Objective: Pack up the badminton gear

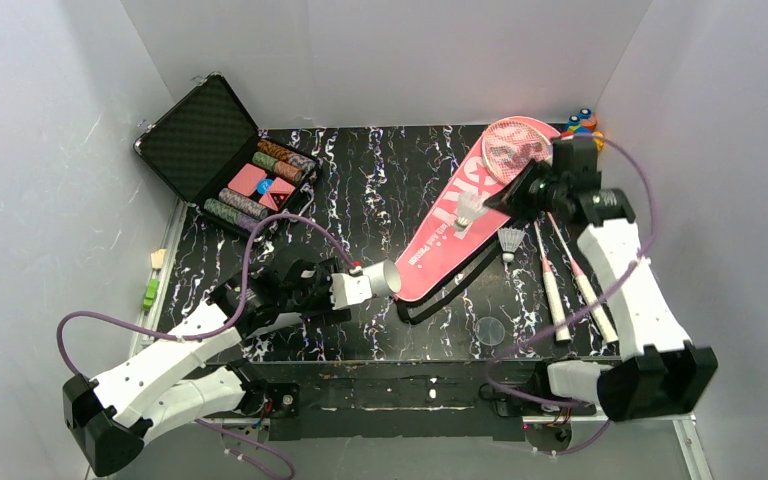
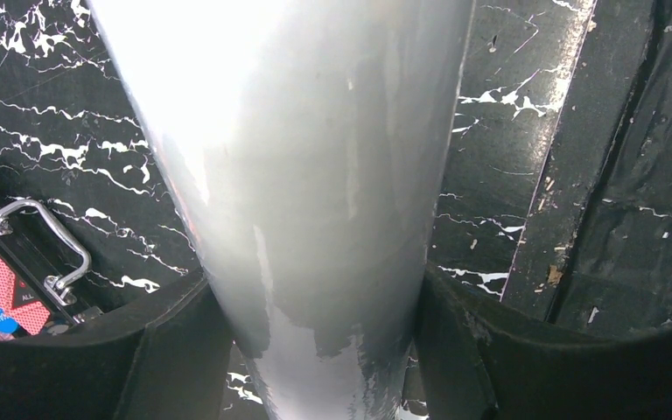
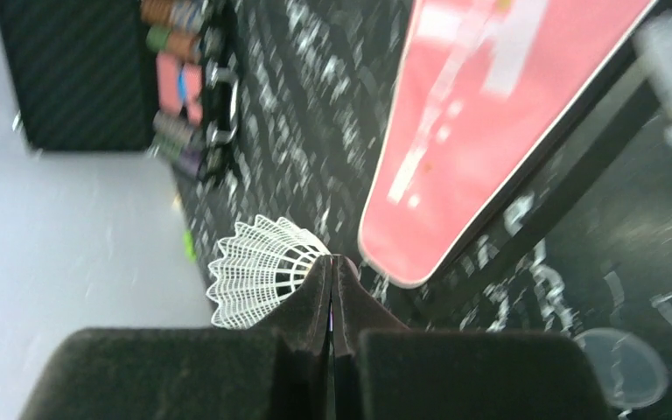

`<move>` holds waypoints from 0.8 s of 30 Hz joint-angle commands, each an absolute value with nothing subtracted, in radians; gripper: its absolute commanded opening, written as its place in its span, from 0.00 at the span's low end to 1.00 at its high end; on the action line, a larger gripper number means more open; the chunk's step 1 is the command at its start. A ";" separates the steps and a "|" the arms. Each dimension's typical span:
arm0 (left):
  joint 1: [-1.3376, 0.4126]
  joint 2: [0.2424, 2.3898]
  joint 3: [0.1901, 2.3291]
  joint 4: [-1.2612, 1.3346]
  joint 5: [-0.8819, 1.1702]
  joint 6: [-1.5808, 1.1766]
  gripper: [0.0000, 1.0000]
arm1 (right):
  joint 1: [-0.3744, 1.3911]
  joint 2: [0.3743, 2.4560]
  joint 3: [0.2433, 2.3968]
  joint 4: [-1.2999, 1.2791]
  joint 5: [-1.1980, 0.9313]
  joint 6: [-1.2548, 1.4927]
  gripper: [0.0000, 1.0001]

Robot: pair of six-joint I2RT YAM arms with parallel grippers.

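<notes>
At the near left of the black marbled table [image 1: 380,190]: left gripper [image 1: 345,288], its jaws closed partway around the white tube [image 1: 375,281]. The wrist view shows a finger [image 2: 175,350] pressed to each side of the tube's wall. The tube is lifted clear of the table, lying roughly level, with its open mouth facing the pink bag.

Centre to far right: pink bag [image 1: 460,225], racket-shaped with white lettering, lying flat on a diagonal, its narrow end nearest the tube's mouth.

Above the bag's wide half: right gripper [image 3: 332,267], fingers pressed fully together. A white shuttlecock [image 3: 258,267] sits at the fingertips, its narrow end against them and apparently pinched there; the contact point is hidden. Its skirt fans out to one side.

Right of the bag: second shuttlecock [image 1: 511,240], resting on the table just beside the bag's edge.

Far right: two rackets [image 1: 554,290], pink frames overlapping on the bag's wide end, white handles pointing toward the near edge, side by side.

Far left corner: black case [image 1: 200,135], lid open, striped chips inside.

Near edge, centre-right: clear round lid [image 1: 490,330], flat on the table.
</notes>
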State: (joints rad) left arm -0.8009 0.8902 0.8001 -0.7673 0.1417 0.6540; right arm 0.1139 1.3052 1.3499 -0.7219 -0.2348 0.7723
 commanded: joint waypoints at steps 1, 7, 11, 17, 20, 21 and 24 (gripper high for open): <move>-0.804 0.864 0.842 -0.743 0.156 0.629 0.47 | 0.226 1.124 1.149 -0.520 -0.367 0.956 0.01; -0.804 0.871 0.839 -0.729 0.169 0.602 0.47 | 0.368 0.955 1.003 -0.383 -0.331 1.114 0.01; -0.805 0.877 0.839 -0.726 0.167 0.600 0.47 | 0.427 0.895 0.926 -0.265 -0.301 1.202 0.01; -0.805 0.886 0.848 -0.724 0.163 0.603 0.47 | 0.524 0.928 0.916 -0.177 -0.287 1.251 0.01; -0.805 0.884 0.846 -0.724 0.157 0.603 0.47 | 0.557 0.946 0.918 -0.161 -0.293 1.262 0.01; -0.805 0.882 0.847 -0.725 0.155 0.605 0.47 | 0.567 0.950 0.921 -0.163 -0.292 1.263 0.01; -0.804 0.880 0.845 -0.722 0.150 0.607 0.47 | 0.598 0.956 0.917 -0.174 -0.289 1.265 0.01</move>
State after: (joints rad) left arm -0.8009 0.8948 0.8021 -0.7540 0.1448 0.6163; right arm 0.5659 0.9558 0.9176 -0.2356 -0.2958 1.2400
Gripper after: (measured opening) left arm 0.627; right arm 0.022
